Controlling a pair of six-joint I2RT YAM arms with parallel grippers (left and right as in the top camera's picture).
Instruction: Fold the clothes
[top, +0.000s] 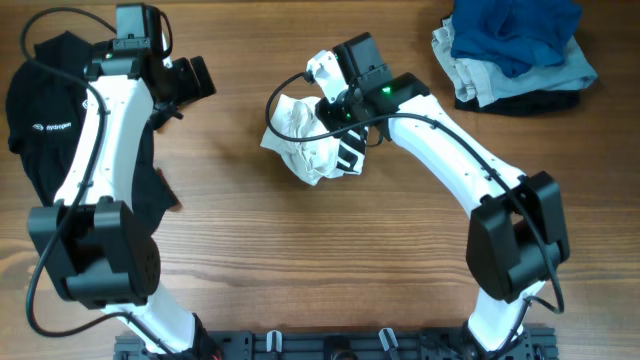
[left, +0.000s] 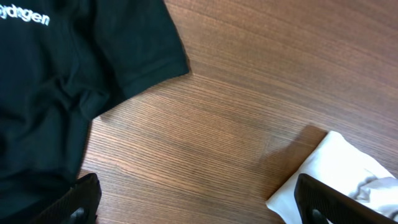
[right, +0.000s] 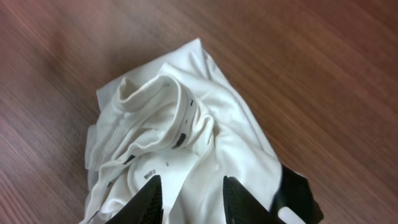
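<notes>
The white T-shirt (top: 300, 135) lies crumpled in a heap at the middle of the table, with a bit of its black print showing at its right edge. My right gripper (top: 338, 115) is above the heap. In the right wrist view its fingers (right: 189, 186) are part open above the white fabric (right: 174, 118). My left gripper (top: 195, 78) is open and empty, well left of the shirt. In the left wrist view its fingers (left: 196, 202) frame bare wood, with a corner of the white shirt (left: 336, 162) at the right.
A black shirt with small white logos (top: 50, 110) lies under the left arm at the table's left and fills the left of the left wrist view (left: 56, 62). A pile of folded blue and pale grey garments (top: 515, 45) sits at the back right.
</notes>
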